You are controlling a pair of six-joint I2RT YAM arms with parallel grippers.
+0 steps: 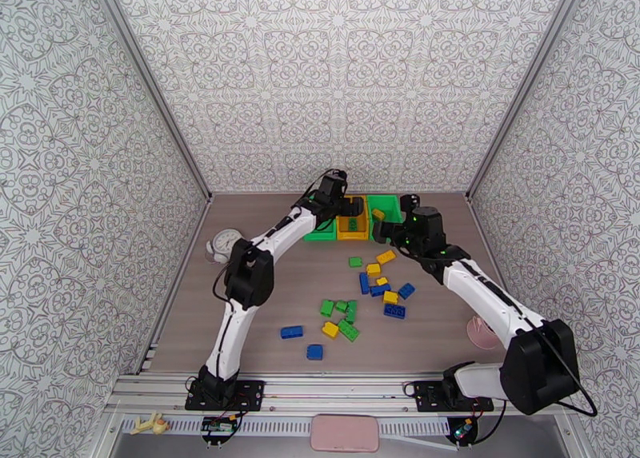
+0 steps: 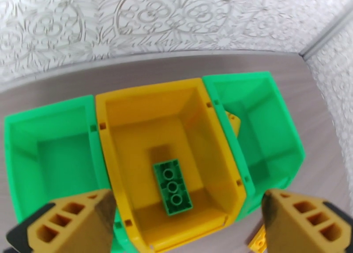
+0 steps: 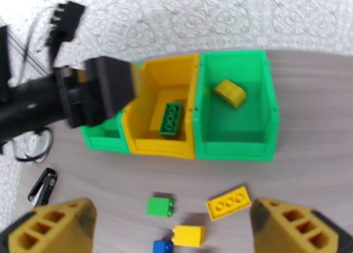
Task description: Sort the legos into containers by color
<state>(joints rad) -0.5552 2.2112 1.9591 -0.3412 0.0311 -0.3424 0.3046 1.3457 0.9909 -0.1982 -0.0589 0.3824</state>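
Observation:
Three containers stand in a row at the table's far edge: a left green bin [image 2: 48,161], a yellow bin [image 2: 132,130] and a right green bin [image 2: 264,126]. A green lego [image 2: 173,186] lies in the yellow bin, straight below my open, empty left gripper [image 2: 185,225]. A yellow lego [image 3: 230,92] lies in the right green bin [image 3: 236,117]. My right gripper [image 3: 176,229] hovers open in front of the bins, over loose green [image 3: 159,206] and yellow [image 3: 228,202] legos. Several blue, green and yellow legos [image 1: 376,285] are scattered mid-table.
A round pink cup [image 1: 484,333] sits near the right arm at the table's right edge. A white round object [image 1: 226,242] lies at the left edge, with a black clip [image 3: 43,186] near it. The patterned walls close in behind the bins.

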